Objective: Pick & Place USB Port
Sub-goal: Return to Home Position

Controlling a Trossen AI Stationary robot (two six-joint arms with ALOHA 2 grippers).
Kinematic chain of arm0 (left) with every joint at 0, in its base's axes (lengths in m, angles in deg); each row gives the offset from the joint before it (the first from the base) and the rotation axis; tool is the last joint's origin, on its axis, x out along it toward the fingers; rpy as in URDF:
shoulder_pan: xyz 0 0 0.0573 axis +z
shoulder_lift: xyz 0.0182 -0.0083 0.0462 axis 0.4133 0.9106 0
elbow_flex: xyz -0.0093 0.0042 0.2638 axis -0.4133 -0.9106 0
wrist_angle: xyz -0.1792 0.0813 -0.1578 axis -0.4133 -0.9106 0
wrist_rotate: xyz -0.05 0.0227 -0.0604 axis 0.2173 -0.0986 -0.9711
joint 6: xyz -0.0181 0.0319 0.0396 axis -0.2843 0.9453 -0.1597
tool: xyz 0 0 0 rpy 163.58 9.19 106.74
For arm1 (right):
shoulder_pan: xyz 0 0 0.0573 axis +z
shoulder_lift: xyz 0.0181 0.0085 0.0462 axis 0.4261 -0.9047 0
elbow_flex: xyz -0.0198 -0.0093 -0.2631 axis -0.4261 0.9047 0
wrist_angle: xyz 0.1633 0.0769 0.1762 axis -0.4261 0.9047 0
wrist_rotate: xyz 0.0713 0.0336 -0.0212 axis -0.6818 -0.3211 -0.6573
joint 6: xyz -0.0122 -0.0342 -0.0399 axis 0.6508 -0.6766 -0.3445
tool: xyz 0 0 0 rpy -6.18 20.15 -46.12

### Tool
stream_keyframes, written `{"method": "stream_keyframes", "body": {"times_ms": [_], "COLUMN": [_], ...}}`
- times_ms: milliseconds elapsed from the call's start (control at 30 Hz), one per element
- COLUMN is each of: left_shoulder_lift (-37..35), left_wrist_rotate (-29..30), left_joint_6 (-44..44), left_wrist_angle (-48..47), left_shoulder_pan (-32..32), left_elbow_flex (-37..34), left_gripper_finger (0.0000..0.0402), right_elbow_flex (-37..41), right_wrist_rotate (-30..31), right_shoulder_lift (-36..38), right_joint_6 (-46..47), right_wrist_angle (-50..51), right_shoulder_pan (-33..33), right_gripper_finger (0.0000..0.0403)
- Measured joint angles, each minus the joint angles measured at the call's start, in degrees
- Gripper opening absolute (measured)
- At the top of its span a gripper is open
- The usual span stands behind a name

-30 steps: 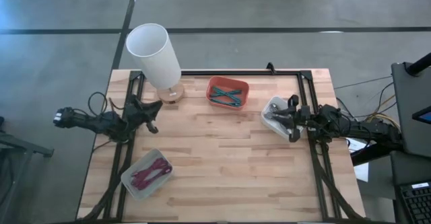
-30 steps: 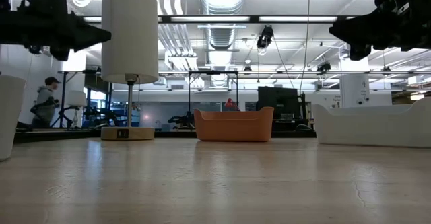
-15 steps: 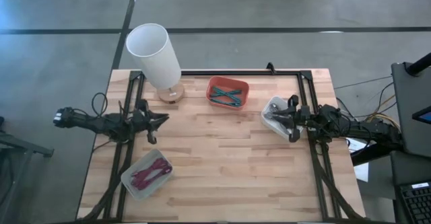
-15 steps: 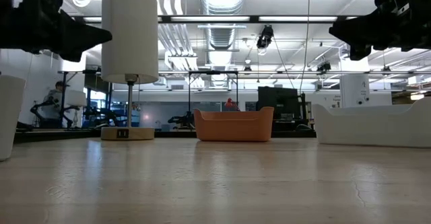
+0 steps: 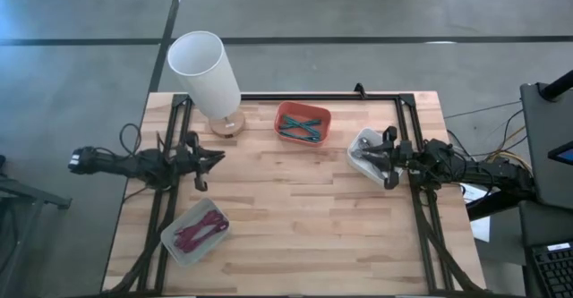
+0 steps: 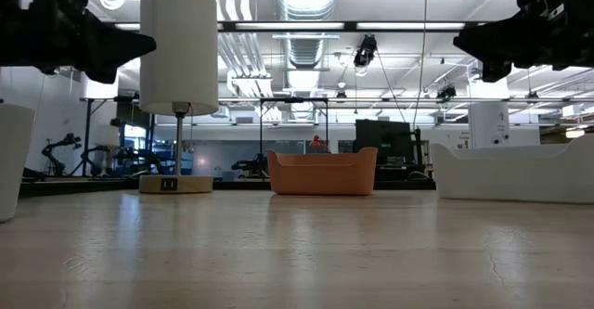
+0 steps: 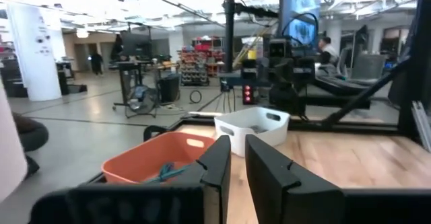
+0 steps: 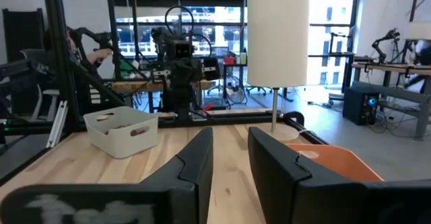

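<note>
The lamp (image 5: 204, 72) with a white shade stands on its round wooden base (image 6: 174, 184), which has a small dark socket on its front. Teal cables lie in the orange bin (image 5: 303, 122), and dark red cables lie in the grey bin (image 5: 195, 231). My left gripper (image 5: 218, 157) hovers open above the table, near the lamp base, pointing toward the table's right; its fingers (image 7: 222, 163) are slightly apart. My right gripper (image 5: 364, 158) hovers open over the white bin (image 5: 363, 146), pointing toward the table's left. Neither holds anything.
A black frame rail (image 5: 313, 96) runs along the table's far edge and down both sides. The middle of the wooden table (image 5: 295, 208) shows bare boards. A dark stand (image 5: 548, 110) is off the table's right side. The room lies beyond the far edge.
My left gripper has swung from pointing at the lamp base round toward the table's right, moving a little toward the near edge, and is still moving. A person in the far room has walked out of the low view. My right arm has kept still.
</note>
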Motion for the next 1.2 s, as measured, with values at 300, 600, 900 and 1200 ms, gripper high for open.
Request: {"method": "stream_keyframes", "body": {"times_ms": [300, 600, 900, 1200], "left_shoulder_lift": [0.0, 0.02, 0.17, 0.57], "left_wrist_rotate": [-1.83, -6.16, -6.47, -6.93], "left_joint_6": [0.83, -1.83, -2.19, -1.98], "left_wrist_angle": [0.15, -6.08, -8.55, -8.81], "left_shoulder_pan": [7.47, 10.23, 10.25, 10.27], "left_elbow_flex": [0.0, 0.0, 0.0, 0.0], "left_gripper_finger": [0.0053, 0.0053, 0.0053, 0.0053], "right_elbow_flex": [0.0, 0.95, 0.96, 0.96], "right_wrist_rotate": [-0.02, -0.22, -0.22, -0.15], "right_shoulder_lift": [0.0, 0.0, -0.02, -0.31], "right_joint_6": [-1.1, -2.59, -1.84, -0.05], "right_wrist_angle": [-0.01, 0.03, 0.51, 3.06], "right_shoulder_pan": [0.0, 0.0, 0.02, 0.02], "right_gripper_finger": [0.0072, 0.0074, 0.0089, 0.0084]}}
